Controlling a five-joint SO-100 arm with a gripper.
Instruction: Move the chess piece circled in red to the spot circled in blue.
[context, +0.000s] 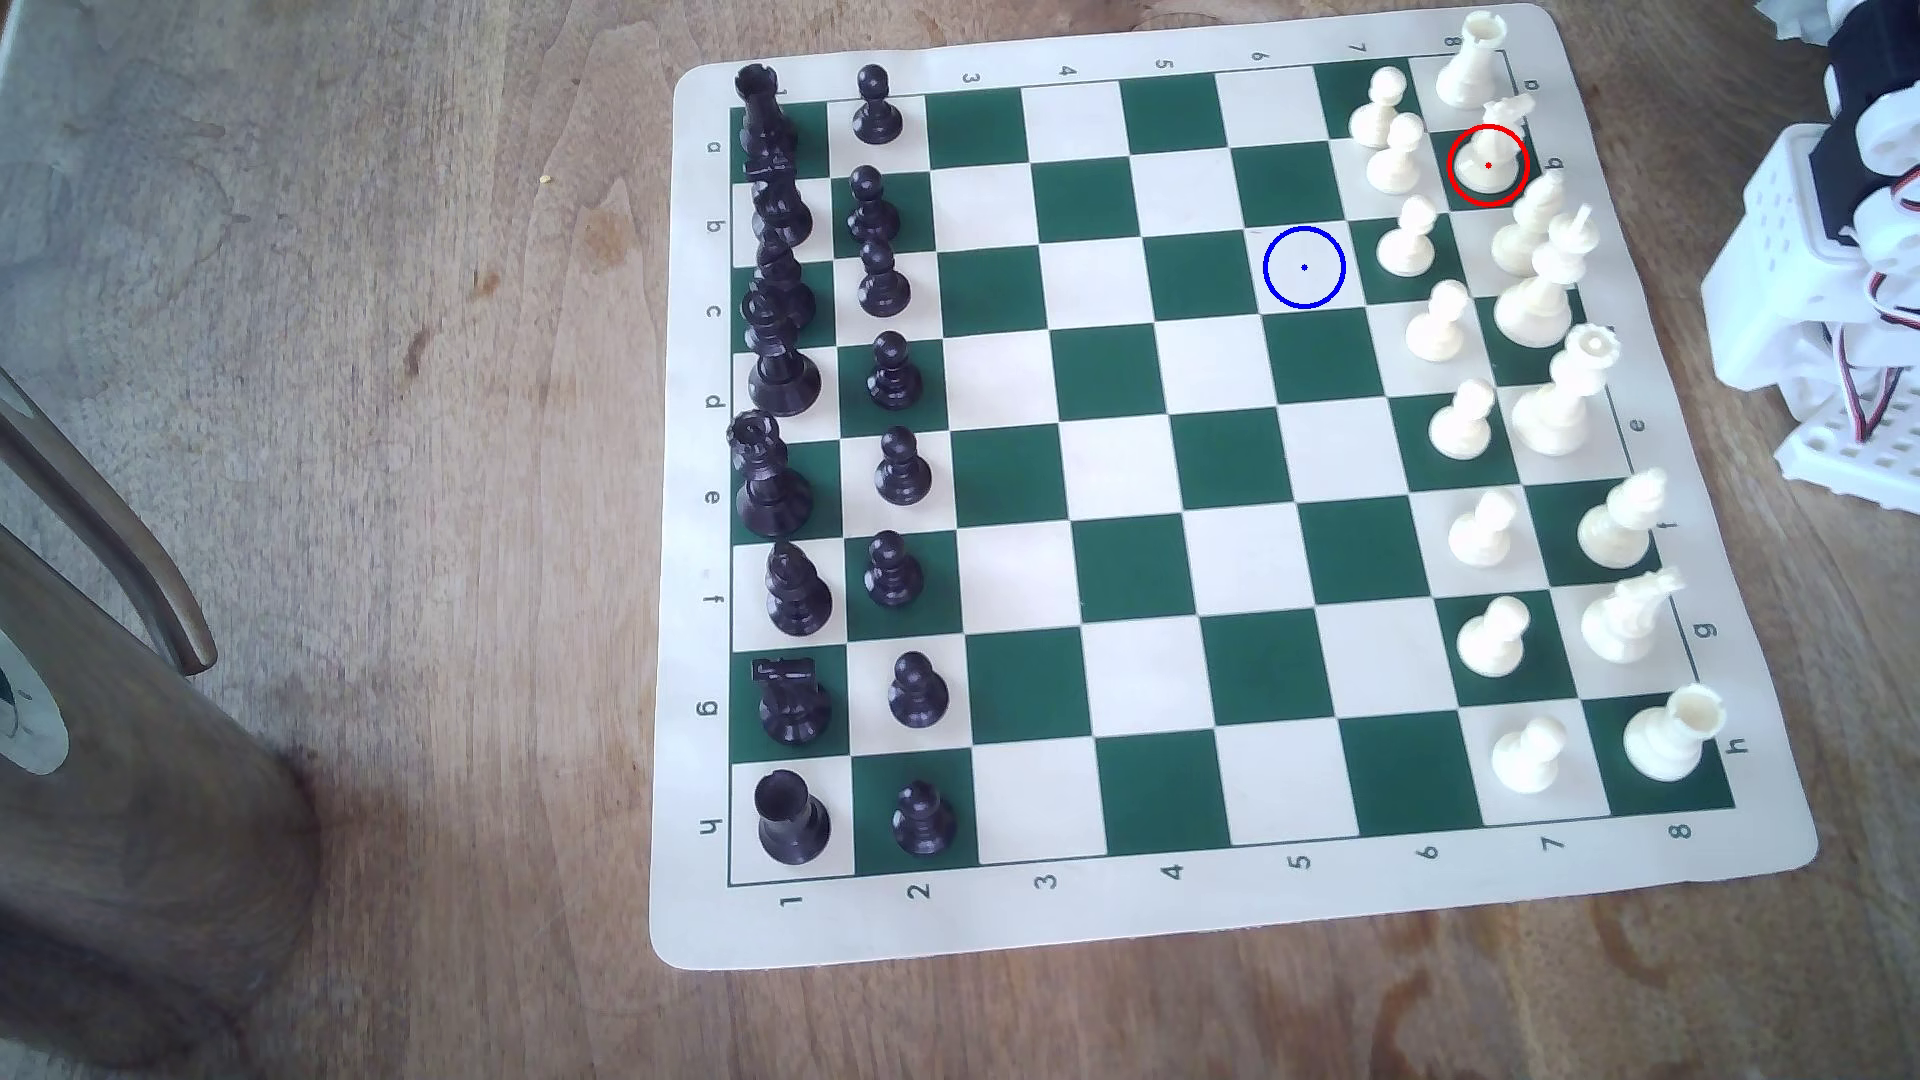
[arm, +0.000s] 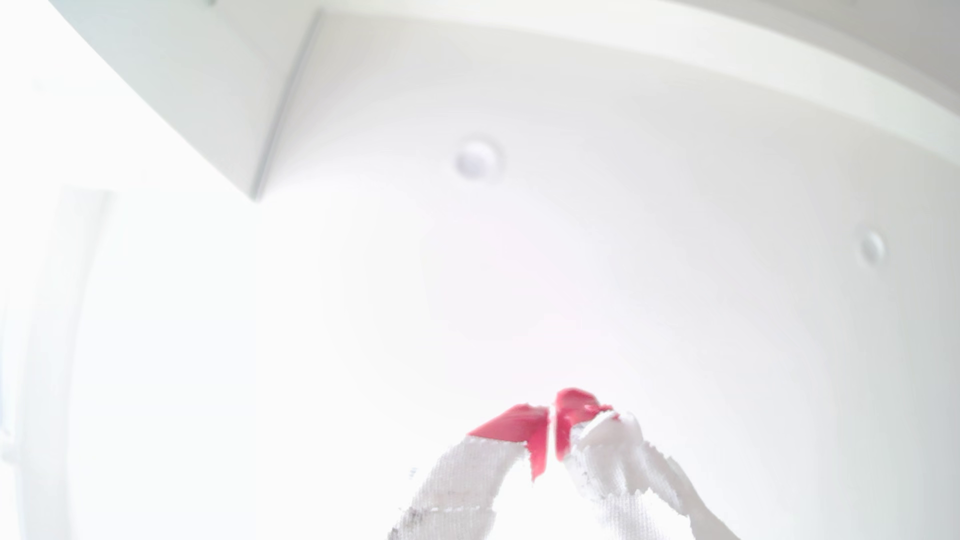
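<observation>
Cream plastic knight (context: 1488, 156), far board (context: 1195, 914) corner, pawns beside; blue-ringed square (context: 1304, 268) bare, open squares around. Tool (arm: 552, 415): red tips together, empty.

A wooden table (context: 416, 312) with a worn, mottled brown grain fills the scene in soft daylight, and a brushed metal container (context: 114, 665) with a curved handle stands at the exterior view's left. Overhead, the wrist view catches a bright white ceiling (arm: 623, 207), washed out, with two small round fixtures (arm: 475, 158)
</observation>
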